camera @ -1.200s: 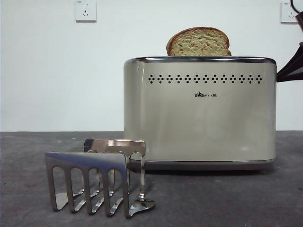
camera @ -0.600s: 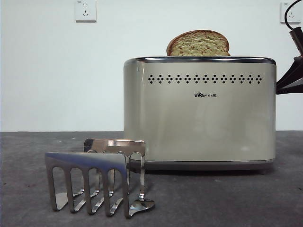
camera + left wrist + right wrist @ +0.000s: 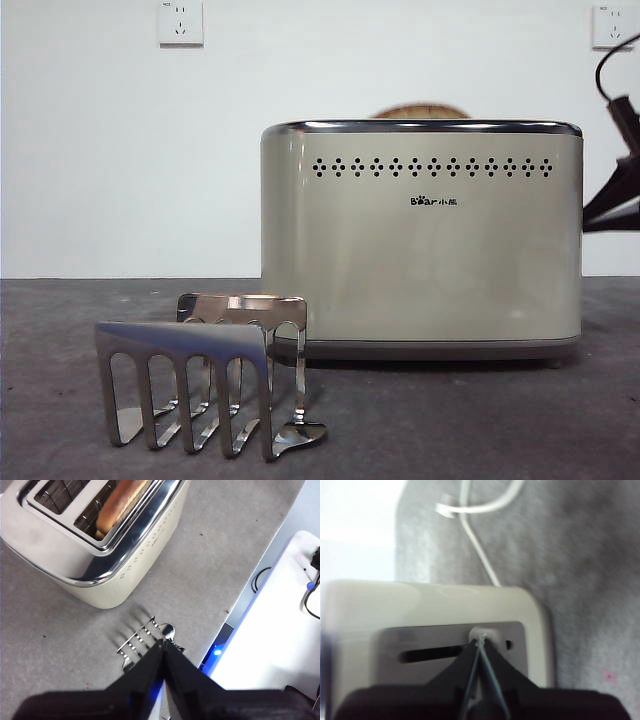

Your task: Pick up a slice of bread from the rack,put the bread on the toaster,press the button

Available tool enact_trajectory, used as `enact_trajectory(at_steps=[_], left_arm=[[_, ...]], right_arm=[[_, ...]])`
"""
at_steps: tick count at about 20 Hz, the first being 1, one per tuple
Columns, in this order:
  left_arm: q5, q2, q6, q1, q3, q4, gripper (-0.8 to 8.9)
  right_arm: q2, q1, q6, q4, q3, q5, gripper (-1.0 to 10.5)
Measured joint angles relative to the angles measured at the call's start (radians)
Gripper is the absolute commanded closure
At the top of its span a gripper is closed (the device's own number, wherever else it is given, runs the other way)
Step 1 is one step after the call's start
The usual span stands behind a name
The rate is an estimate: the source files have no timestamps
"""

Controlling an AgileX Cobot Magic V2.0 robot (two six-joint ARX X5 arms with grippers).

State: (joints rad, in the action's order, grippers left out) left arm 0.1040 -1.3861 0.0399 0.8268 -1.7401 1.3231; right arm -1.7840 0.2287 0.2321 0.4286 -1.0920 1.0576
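Right gripper on the lever, slice of bread nearly swallowed by the toaster.

The right gripper (image 3: 480,641) has its jaws pressed together, tips right against the pale knob (image 3: 481,634) at one end of the dark lever slot (image 3: 427,654) on the toaster's end panel; the slot runs off toward nine o'clock from the tips, but any further press looks to go the other way. In the front view the slice of bread (image 3: 422,111) is just a brown sliver of crust above the chrome rim of the toaster (image 3: 420,240), and that arm pokes in at three o'clock. The left gripper (image 3: 163,645) waits above the empty rack (image 3: 145,637), jaws together, clearly the farther arm. The right wrist picture is blurred, so firm contact with the knob cannot be confirmed, and the bread's crumb is hidden.
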Motion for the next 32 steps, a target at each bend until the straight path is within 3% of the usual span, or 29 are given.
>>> enact_trajectory(at_steps=[24,32], left_arm=[[0.0,0.003,0.0,-0.002,0.0,0.0,8.21],[0.0,0.003,0.0,-0.002,0.0,0.0,8.21]], right_arm=[[-0.076,-0.007,-0.011,0.058,-0.025,0.013,9.5],[-0.087,-0.011,-0.046,0.172,-0.095,-0.008,9.5]])
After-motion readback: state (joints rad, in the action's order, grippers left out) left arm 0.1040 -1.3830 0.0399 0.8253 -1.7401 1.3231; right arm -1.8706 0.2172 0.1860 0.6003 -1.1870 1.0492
